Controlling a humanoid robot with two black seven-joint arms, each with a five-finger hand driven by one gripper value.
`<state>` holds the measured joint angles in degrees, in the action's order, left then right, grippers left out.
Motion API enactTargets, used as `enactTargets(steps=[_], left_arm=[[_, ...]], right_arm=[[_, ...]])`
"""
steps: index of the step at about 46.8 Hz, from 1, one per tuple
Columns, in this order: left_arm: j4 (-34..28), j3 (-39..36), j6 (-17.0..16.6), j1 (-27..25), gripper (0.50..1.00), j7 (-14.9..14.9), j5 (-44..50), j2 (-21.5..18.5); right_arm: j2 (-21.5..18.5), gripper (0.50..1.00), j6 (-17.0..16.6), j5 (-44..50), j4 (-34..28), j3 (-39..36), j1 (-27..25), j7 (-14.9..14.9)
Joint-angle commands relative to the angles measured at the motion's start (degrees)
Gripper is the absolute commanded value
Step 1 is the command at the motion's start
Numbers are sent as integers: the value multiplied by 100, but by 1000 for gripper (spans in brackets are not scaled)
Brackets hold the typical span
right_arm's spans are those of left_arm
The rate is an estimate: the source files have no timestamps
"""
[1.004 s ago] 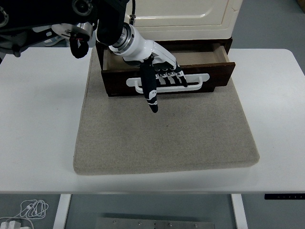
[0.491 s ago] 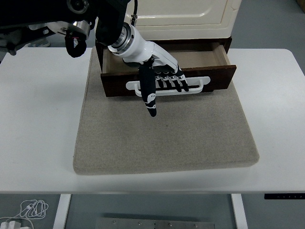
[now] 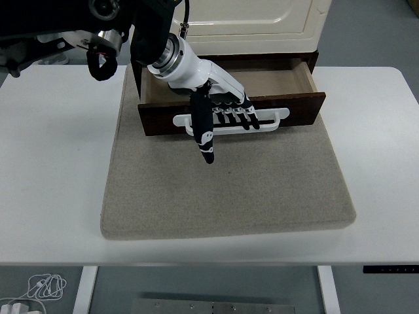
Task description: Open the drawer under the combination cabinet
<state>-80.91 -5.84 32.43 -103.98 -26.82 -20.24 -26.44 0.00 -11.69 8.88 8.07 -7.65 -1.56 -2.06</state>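
Note:
A cream cabinet (image 3: 252, 16) stands at the table's far edge on a dark wooden base. Its drawer (image 3: 298, 108) is pulled out part way toward me, showing a bare tan inside. Across the drawer's dark front runs a white bar handle (image 3: 275, 118). My left hand (image 3: 226, 111), white and black, reaches in from the upper left. Its four fingers are hooked over the handle, and the black thumb (image 3: 205, 134) points down in front of the drawer face. The right hand is out of sight.
A grey felt mat (image 3: 229, 190) lies under the cabinet and covers the middle of the white table (image 3: 52, 163). Black arm parts (image 3: 98, 39) hang over the far left corner. White cables (image 3: 39, 288) lie on the floor at lower left.
The drawer has slid a little further out toward the table's near edge, pulled by my left hand on the handle. The hand has shifted slightly nearer with it.

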Motion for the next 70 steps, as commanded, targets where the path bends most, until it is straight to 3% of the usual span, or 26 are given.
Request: enactTargets(steps=[1,35,47,62,70], left_arm=[[-4,47,9,0,1000,1,2,-1],[-171,399,257,9,1000,10,134,-160],[-66,1566,257,193,1000,124,151,-239],[1226,3834,257,203,1000,1090,125,-19],[1858,4880,257,167,1000,1530,72,-107]], right_arm=[[0,926,0,0,1,0,-2,4],[0,926,0,0,1,0,-2,-5],[0,926,0,0,1,0,-2,4],[0,926,0,0,1,0,-2,4],[0,926,0,0,-8,0,-2,-5]])
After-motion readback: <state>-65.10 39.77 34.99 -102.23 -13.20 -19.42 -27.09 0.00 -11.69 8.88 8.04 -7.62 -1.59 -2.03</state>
